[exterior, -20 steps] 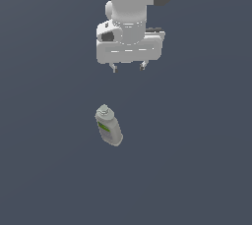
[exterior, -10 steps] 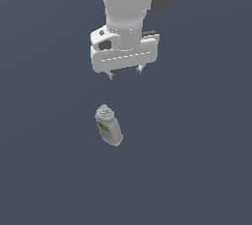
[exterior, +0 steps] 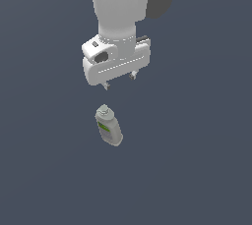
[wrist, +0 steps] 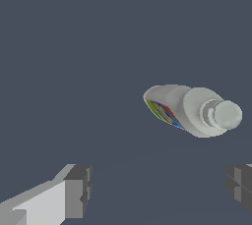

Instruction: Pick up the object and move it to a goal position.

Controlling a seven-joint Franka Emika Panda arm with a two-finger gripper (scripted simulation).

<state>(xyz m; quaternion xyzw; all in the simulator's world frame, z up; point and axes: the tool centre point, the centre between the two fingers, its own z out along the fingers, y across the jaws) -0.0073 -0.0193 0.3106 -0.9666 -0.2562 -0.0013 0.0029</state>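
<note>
Gripper hangs released, jaws spread wide and holding nothing, above the dark grey floor. Bottle stands on that floor at about 6 o'clock from the gripper in the exterior view, apart from both fingertips, round cap uppermost. Wrist view: bottle seen from above its cap, label on its side, beyond the two dark finger pads.

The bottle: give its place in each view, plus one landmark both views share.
Exterior view: bottle stands below the gripper, slightly toward the exterior view's left, apart from it.
Wrist view: bottle seen from its cap end, beyond the open fingers.
Shared landmark: the bottle's round cap.
</note>
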